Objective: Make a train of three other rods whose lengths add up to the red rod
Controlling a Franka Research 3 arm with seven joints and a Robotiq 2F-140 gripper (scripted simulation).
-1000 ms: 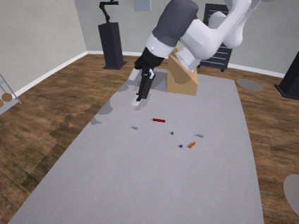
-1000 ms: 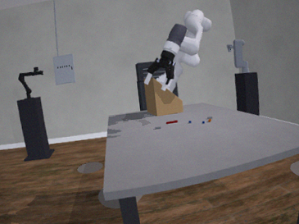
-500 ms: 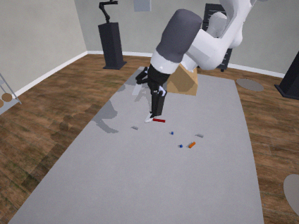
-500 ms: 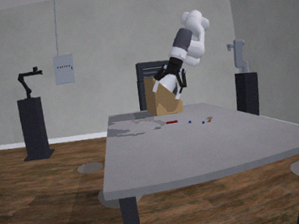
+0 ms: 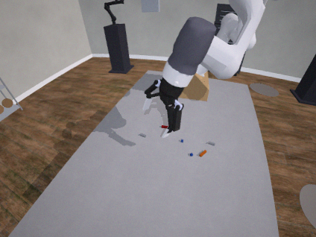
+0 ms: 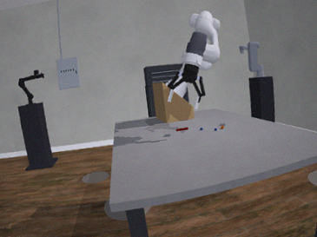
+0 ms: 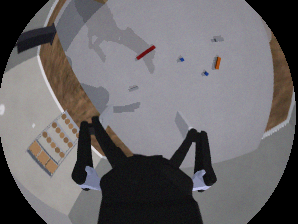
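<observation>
On the grey worktop [image 5: 149,194] the orange rod [image 5: 203,153] lies nearest, just beside one blue rod [image 5: 191,154]; a second blue rod [image 5: 181,141] lies beyond; the red rod [image 6: 182,129] lies farther; above it hangs the end effector [image 6: 186,99], spread wide and empty.

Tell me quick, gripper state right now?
Gripper: open wide, holding nothing, up off the table above the rods.
</observation>
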